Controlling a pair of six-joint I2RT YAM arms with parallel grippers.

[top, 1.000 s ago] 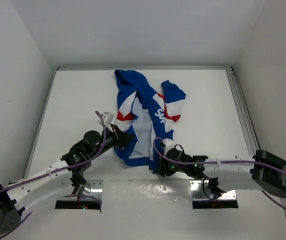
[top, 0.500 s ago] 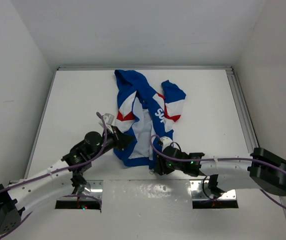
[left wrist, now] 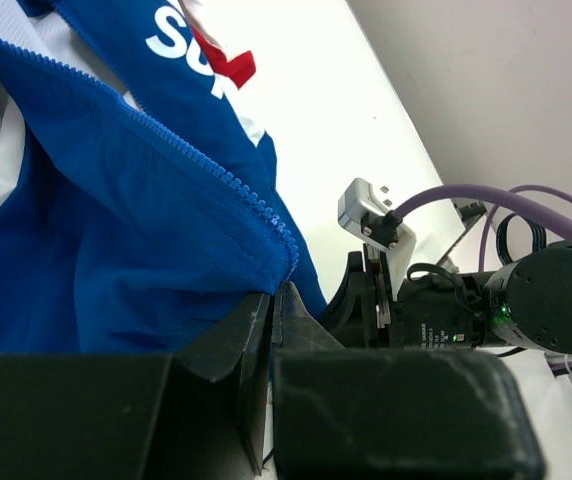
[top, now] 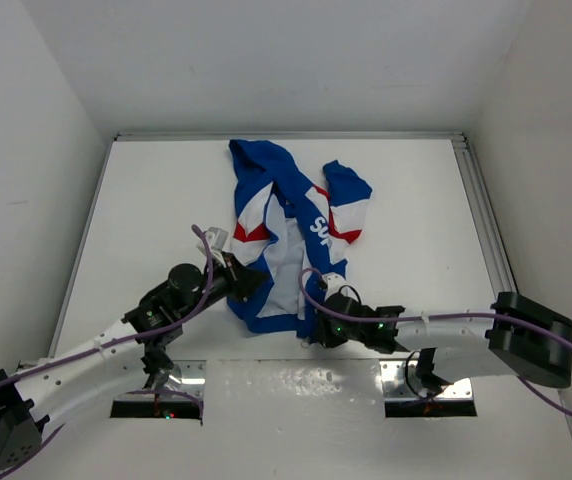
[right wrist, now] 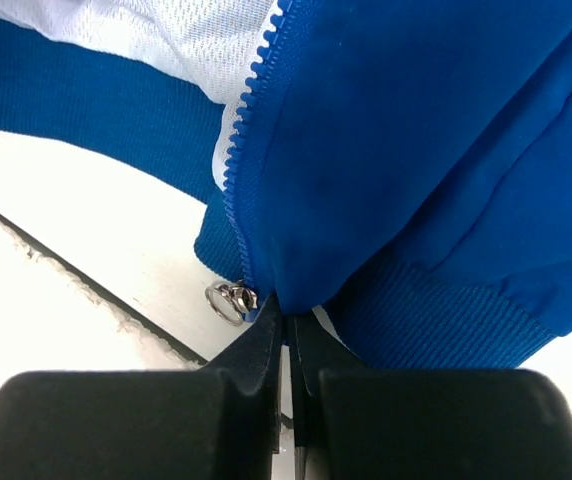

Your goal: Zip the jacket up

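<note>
1. Top external view: the jacket [top: 288, 205] lies flat on the worktop [top: 156, 200], towards the middle and far side, collar away from the arms. Its two front panels are spread apart with white lining [top: 284, 262] showing between them, so no length of the front is closed. The left gripper [top: 256, 283] is at the hem corner of one panel and the right gripper [top: 316, 322] at the hem corner of the other. The two are near each other but apart.

2. Left wrist view: the left gripper [left wrist: 274, 298] has its fingers pressed together on the lower end of a blue front edge. A row of zipper teeth [left wrist: 196, 165] runs up from the pinch, bare and unmated. The white lettering [left wrist: 181, 35] on the other panel lies beyond, and the right arm [left wrist: 466, 300] is close alongside.

3. Right wrist view: the right gripper [right wrist: 288, 322] is pinched on the bottom corner of the other front edge, where its zipper teeth [right wrist: 251, 140] end above the ribbed hem [right wrist: 436, 310]. A small metal ring [right wrist: 228, 298], probably the slider's pull, sits just beside the fingertips. Whether the fingers have it or only cloth is hard to tell.

4. Progress, as I judge it: both hem corners are held and nothing more. The ends must be brought together, seated in the slider, then the slider drawn to the collar.
</note>
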